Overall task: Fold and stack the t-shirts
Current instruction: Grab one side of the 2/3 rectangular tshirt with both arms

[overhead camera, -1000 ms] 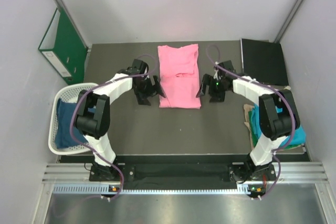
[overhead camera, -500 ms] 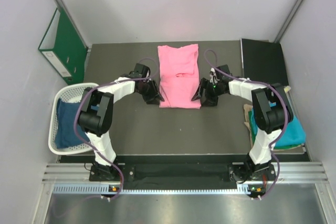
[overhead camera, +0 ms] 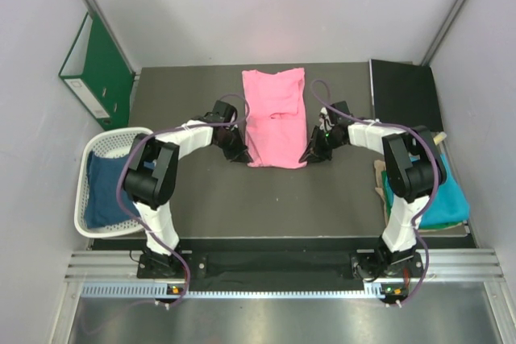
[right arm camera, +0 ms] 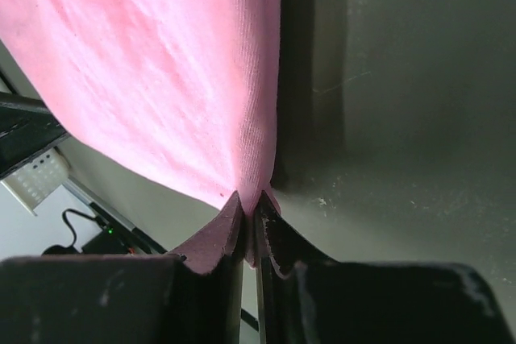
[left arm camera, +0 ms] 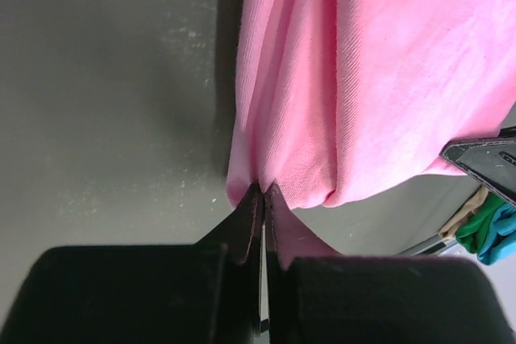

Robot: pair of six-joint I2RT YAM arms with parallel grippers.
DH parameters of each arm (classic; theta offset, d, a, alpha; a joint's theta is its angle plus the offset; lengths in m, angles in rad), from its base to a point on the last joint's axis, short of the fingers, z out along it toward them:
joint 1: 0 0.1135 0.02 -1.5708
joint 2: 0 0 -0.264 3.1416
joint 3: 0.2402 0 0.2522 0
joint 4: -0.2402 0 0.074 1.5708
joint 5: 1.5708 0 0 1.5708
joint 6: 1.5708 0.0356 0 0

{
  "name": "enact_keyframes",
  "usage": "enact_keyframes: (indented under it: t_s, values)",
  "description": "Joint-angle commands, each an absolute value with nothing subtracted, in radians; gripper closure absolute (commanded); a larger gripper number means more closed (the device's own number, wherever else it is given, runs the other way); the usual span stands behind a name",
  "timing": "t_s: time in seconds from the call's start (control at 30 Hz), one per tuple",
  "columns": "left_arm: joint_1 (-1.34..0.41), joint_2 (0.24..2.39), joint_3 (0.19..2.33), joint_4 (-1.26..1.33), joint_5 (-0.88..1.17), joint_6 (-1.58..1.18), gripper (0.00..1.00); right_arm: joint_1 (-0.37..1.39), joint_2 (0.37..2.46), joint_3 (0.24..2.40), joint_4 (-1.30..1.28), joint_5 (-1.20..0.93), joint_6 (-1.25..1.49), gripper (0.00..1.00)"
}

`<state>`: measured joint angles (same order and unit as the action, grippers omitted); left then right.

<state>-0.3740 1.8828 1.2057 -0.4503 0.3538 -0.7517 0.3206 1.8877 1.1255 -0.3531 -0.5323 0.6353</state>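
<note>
At the near corners of the pink shirt, flat in the middle of the table, left gripper and right gripper have just clamped from wide open onto cloth; fold-lift looks ready.

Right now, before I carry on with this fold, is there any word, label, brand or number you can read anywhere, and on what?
No text can be read in any view.
pink t-shirt: plain cloth, no print or tag showing.
green ring binder: nothing legible; too small to tell whether its spine bears writing.
black board: no marking visible.
white basket: none.
</note>
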Motion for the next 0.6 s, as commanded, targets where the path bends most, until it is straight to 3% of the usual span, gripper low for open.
enact_keyframes:
  t_s: [0.0, 0.57]
  values:
    - [-0.376, 1.775, 1.187, -0.506, 0.295, -0.739, 1.00, 0.334, 1.833, 1.120, -0.391, -0.500, 0.598, 0.94]
    - [-0.387, 1.471, 0.901, -0.637, 0.362, -0.755, 1.00, 0.337, 1.654, 0.976, -0.514, -0.538, 0.523, 0.93]
